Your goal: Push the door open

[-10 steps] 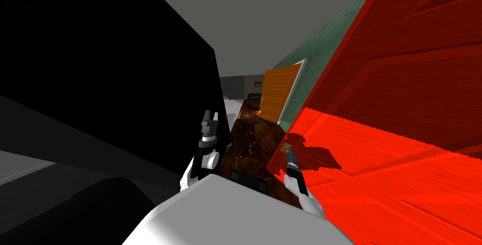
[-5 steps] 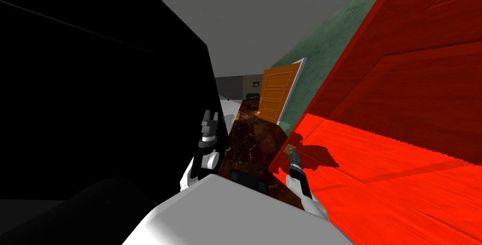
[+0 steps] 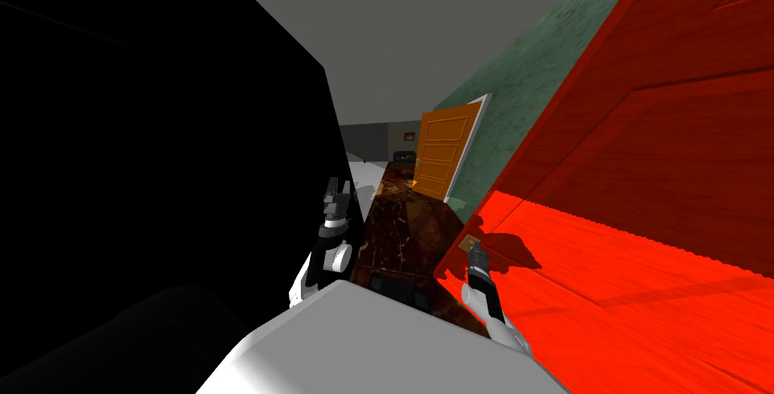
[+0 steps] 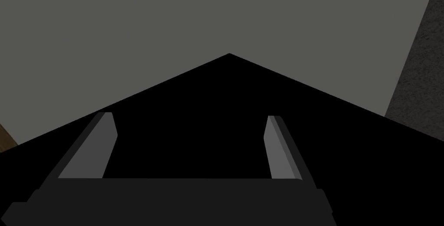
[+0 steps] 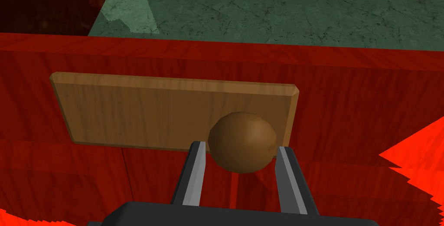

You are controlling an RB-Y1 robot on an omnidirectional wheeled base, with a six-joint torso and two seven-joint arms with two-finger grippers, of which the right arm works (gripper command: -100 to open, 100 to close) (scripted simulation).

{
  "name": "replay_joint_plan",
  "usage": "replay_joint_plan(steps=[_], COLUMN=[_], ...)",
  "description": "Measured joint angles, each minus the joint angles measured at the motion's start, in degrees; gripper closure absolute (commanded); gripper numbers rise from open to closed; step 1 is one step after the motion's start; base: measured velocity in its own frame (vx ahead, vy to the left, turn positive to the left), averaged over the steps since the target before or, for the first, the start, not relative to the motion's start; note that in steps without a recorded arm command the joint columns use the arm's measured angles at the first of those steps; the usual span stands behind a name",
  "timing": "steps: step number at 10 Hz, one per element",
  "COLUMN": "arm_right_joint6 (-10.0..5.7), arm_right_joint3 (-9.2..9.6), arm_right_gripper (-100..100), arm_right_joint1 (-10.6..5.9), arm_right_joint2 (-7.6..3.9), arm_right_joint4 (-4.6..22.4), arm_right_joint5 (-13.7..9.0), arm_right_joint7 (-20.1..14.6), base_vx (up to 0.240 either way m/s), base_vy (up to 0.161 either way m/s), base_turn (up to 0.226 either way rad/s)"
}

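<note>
Since a second ago the red door on my right has swung slightly further away, my right claw following, clenched on its brown knob near the free edge, where I judge a push turns it easiest. My left claw waits spread beside my chest.

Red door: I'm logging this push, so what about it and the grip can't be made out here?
1. Hinge side of the red wood-grain panelled door: cut off by the head view's right edge.
2. Stem of the round brown knob: hidden behind its own ball in the right wrist view, with the right gripper shut on it.
3. What lies to my left: a black area in the head view, behind the left gripper.
</note>
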Motion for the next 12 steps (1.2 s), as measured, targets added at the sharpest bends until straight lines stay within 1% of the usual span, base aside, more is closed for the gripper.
replay_joint_plan(steps=[1,2,3,4,5,7,8,9,10,11,12], arm_right_joint6=[-1.09,-1.17,-0.69,-0.61,-0.28,-0.59,-0.17,-0.43,-0.38,-1.23,-1.01], arm_right_joint3=[-0.49,-0.80,-0.92,-1.41,-1.94,-2.98,-3.60,-4.19,-4.86,-5.30,-5.61], arm_right_gripper=[100,100,100,100,100,100,100,100,100,100,100], arm_right_joint1=[-0.97,-0.72,-0.35,-0.48,-0.03,0.14,0.72,0.20,0.44,-0.59,0.01], arm_right_joint2=[-0.50,-0.55,-0.54,-0.56,-0.40,-0.72,-0.61,-1.10,-1.04,-1.75,-1.70], arm_right_joint4=[2.16,1.60,0.41,0.91,0.37,0.64,-0.35,0.73,0.35,2.44,1.14], arm_right_joint5=[-0.33,-0.54,-0.60,-0.95,-1.30,-2.01,-2.41,-2.81,-3.24,-3.55,-3.74], arm_right_joint7=[-0.03,0.04,0.17,0.40,0.80,1.06,1.47,1.60,1.98,1.90,2.06], base_vx=[0.123,0.050,0.160,0.198,0.165,0.198,0.216,0.208,0.188,0.113,0.040], base_vy=[-0.017,-0.023,-0.014,-0.003,0.007,0.000,0.002,-0.028,-0.022,-0.006,-0.010], base_turn=[-0.017,0.008,-0.030,-0.042,-0.042,-0.048,-0.042,-0.041,-0.035,-0.012,-0.016])
